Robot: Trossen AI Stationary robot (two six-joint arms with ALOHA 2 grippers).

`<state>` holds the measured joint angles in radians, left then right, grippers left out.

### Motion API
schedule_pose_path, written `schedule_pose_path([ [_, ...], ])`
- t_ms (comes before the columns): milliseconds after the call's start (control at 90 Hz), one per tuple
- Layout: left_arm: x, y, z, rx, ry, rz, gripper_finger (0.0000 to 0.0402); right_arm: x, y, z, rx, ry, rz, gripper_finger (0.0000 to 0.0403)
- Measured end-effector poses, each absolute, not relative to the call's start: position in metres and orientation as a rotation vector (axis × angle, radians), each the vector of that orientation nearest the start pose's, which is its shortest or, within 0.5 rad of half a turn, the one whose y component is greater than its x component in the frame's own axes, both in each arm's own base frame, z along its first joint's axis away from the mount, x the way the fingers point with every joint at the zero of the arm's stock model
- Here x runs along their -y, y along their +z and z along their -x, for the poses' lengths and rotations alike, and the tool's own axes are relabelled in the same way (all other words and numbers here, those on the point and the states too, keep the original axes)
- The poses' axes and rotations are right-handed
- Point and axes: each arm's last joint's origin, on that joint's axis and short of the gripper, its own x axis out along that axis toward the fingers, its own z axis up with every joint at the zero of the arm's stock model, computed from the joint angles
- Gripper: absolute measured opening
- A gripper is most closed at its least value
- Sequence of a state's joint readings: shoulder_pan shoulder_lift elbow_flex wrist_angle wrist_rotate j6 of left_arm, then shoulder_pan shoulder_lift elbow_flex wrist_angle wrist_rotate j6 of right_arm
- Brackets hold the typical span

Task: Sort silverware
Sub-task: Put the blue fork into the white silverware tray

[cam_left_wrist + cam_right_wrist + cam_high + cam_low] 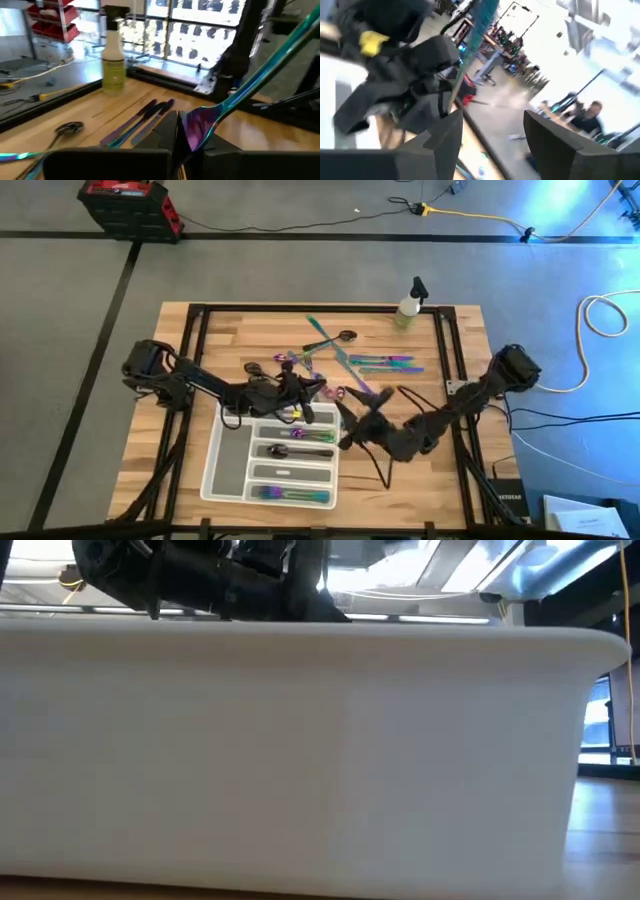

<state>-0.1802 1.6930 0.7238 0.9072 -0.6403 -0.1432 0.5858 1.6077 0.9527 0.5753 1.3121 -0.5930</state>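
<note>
My left gripper (318,390) hovers just beyond the far end of the white compartment tray (222,470), shut on an iridescent spoon (235,95). My right gripper (352,423) stands open right beside it, on its right; the spoon's teal handle (479,30) rises past one of its fingers (445,137), and I cannot tell whether they touch. More iridescent and dark silverware (370,363) lies loose on the far part of the table. Dark pieces (300,450) and iridescent pieces (290,494) lie in separate tray compartments. My left gripper pinches the spoon's purple bowl (200,127) between its two fingers. The spoon is lifted clear of the table. Its handle (280,55) slants up and away from the fingers.
A small spray bottle (408,305) stands at the far edge of the table. A dark spoon (67,129) and several slim iridescent pieces (140,122) lie between it and my left gripper. In the low view the tray's white wall (300,760) fills nearly the whole picture.
</note>
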Motion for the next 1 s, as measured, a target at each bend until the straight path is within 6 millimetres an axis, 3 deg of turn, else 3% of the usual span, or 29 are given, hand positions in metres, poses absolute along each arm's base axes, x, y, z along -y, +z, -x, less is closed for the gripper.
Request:
schedule_pose_path([
  [144,0.042,0.194,-0.326,-0.068,0.471,0.094,0.0,-0.173,0.262,-0.291,-0.307,-0.596,0.831,0.0187],
  [422,0.039,0.205,-0.308,-0.215,0.467,0.089,0.0,-0.179,0.273,-0.303,-0.468,-0.326,1.278,0.0162],
  [800,0.036,0.204,-0.278,-0.526,0.35,0.24,0.0,-0.175,0.28,-0.348,-0.614,-0.198,1.457,0.0131],
  [1000,0.04,0.207,-0.266,-0.629,0.226,0.302,0.0,-0.174,0.272,-0.355,-0.657,-0.245,1.436,0.0131],
])
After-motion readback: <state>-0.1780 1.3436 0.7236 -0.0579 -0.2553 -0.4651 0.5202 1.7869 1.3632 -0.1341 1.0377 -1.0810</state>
